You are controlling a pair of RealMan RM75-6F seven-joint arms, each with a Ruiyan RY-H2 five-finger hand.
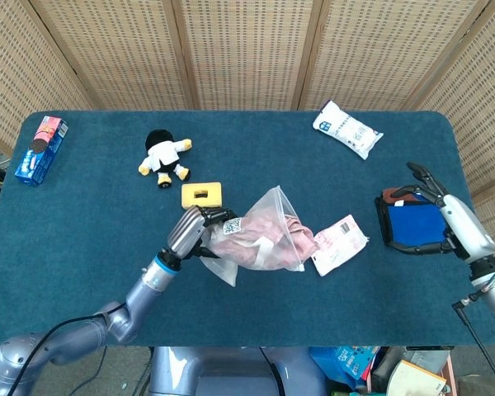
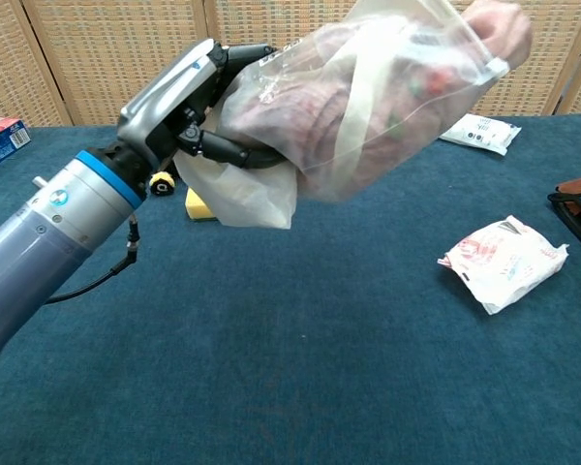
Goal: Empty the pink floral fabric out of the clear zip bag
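pink floral fabric [image 2: 368,97] sits bunched inside the clear zip bag [image 1: 260,243], which our left hand [image 1: 190,235] grips by its closed end, lifted above the table [image 1: 91,214] with the zip mouth pointing toward our right hand [image 1: 458,227], fingers spread and holding nothing over by the blue pouch [image 1: 412,224]. to do this well we'd tip the mouth downward and let that free hand draw the cloth out. chest view shows fabric poking from the mouth; head view alone shows our right hand.
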